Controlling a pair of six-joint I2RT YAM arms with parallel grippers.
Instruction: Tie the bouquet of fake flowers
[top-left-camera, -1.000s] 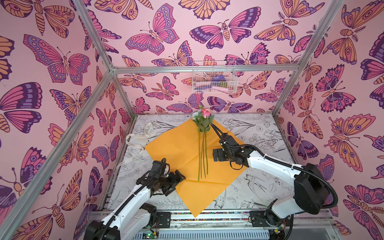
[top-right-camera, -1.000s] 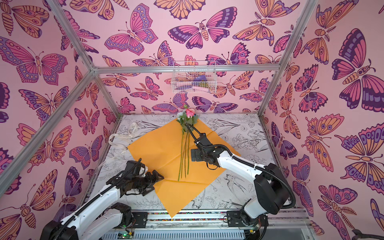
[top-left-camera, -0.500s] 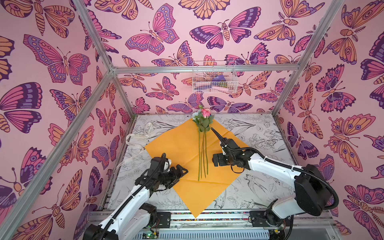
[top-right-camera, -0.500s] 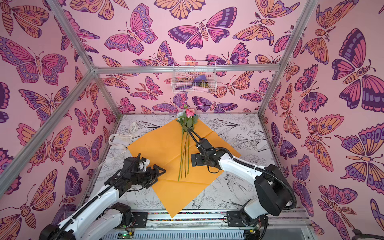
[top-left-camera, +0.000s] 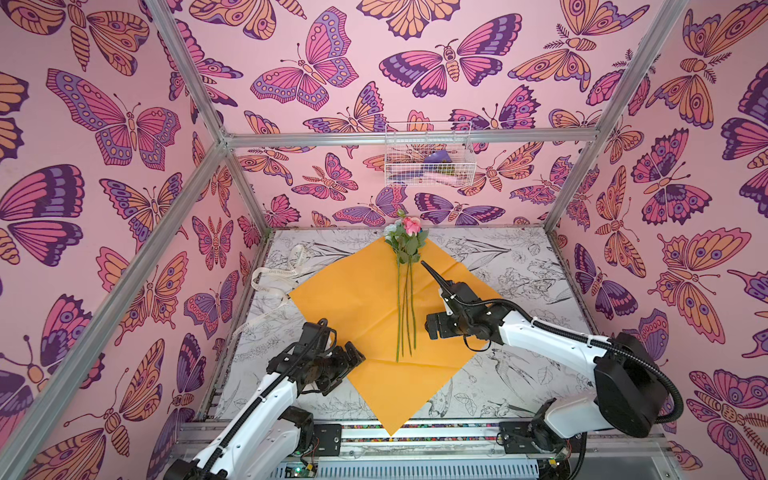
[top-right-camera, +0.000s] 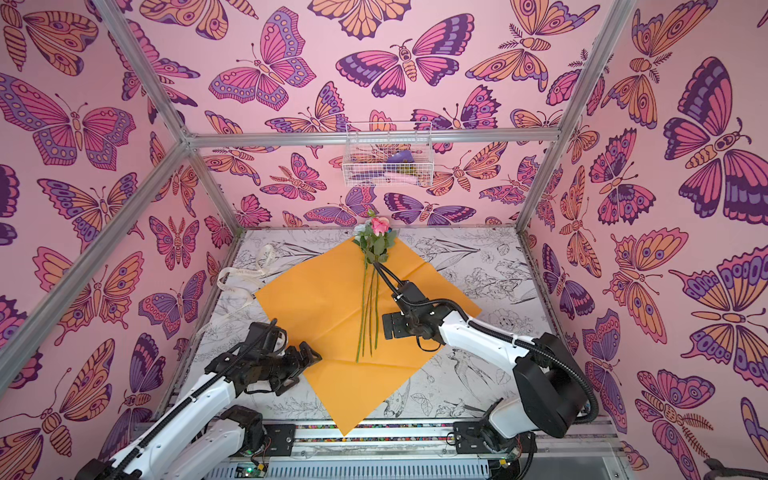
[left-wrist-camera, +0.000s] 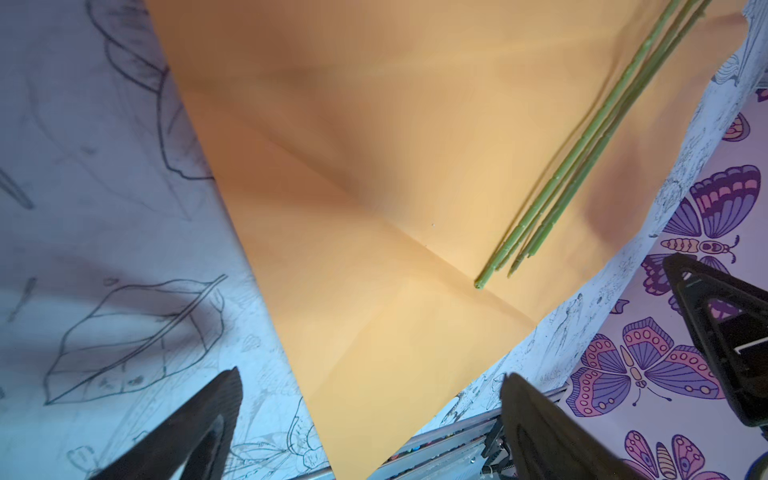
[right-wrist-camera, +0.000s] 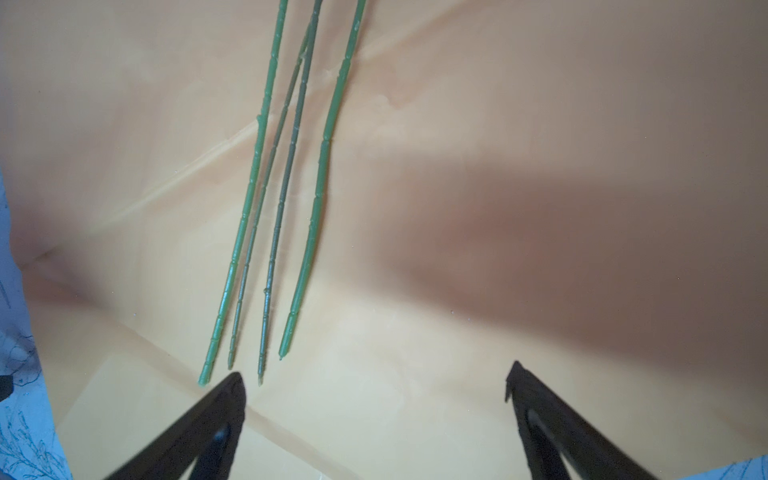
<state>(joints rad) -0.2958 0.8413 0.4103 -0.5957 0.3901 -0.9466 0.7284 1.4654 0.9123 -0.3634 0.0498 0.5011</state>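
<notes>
The bouquet of fake flowers lies loose on a flat orange paper sheet, with its heads at the far corner. Its thin green stems run toward the front. My left gripper is open and empty over the sheet's front-left edge. To the right of the stems my right gripper is open and empty above the paper. In the right wrist view both fingertips show, one beside the stem ends.
A cream lettered ribbon lies curled on the printed table left of the paper. A white wire basket hangs on the back wall. Butterfly-patterned walls and metal frame bars close in the sides.
My right gripper has drawn back a little toward the front, still open. The left gripper has shifted slightly at the paper's edge. The flowers and paper have not moved.
</notes>
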